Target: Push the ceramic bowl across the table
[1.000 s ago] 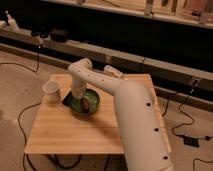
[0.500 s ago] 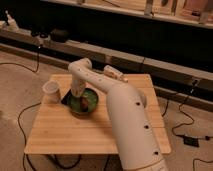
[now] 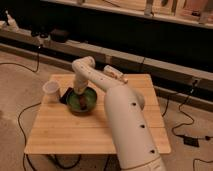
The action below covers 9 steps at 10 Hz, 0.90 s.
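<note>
One end effector (image 3: 80, 91), fingers closed and empty, dips into the ceramic bowl (image 3: 82, 101) on the surface (image 3: 75, 132) beside a white cup (image 3: 51, 90).

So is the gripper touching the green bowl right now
Cannot tell. In the camera view the gripper reaches down at the ceramic bowl, over its far left rim, but the arm's wrist hides the exact spot, so neither contact nor gap shows plainly.

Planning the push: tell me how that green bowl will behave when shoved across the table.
The green bowl looks glazed and rigid, so it should probably slide, not tip, being wide and shallow. Likely breakable near the table edge. The gripper, shut, sits at its rim.
</note>
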Motion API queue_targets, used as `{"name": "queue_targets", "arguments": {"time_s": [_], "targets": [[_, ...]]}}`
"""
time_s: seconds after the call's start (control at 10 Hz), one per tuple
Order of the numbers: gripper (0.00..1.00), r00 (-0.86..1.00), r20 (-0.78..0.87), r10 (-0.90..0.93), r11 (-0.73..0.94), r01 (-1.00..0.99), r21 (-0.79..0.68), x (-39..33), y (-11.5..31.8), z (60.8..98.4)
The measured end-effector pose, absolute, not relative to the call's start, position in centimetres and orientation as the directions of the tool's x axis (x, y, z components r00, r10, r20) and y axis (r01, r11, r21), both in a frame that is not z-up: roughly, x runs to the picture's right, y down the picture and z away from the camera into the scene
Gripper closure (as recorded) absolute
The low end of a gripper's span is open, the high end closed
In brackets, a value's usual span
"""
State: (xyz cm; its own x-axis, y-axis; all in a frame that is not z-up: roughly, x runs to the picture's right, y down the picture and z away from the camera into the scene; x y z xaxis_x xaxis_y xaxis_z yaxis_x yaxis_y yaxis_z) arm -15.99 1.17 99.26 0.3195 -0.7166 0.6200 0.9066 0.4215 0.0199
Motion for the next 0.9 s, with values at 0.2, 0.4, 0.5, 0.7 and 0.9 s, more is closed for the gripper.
{"name": "queue_targets", "arguments": {"time_s": [0.2,0.4,0.5,0.7,0.9], "targets": [[1.00,0.352,0.597,-0.720,0.443,0.896,0.005,-14.2,-0.6,99.9],[1.00,0.379,0.580,-0.721,0.449,0.893,-0.024,-12.0,-1.5,100.6],[1.00,0.389,0.577,-0.718,0.445,0.894,-0.050,-10.7,-1.4,101.2],[1.00,0.410,0.574,-0.709,0.437,0.894,-0.099,-8.3,-0.7,102.2],[1.00,0.431,0.566,-0.703,0.434,0.890,-0.139,-6.2,-0.4,102.7]]}}
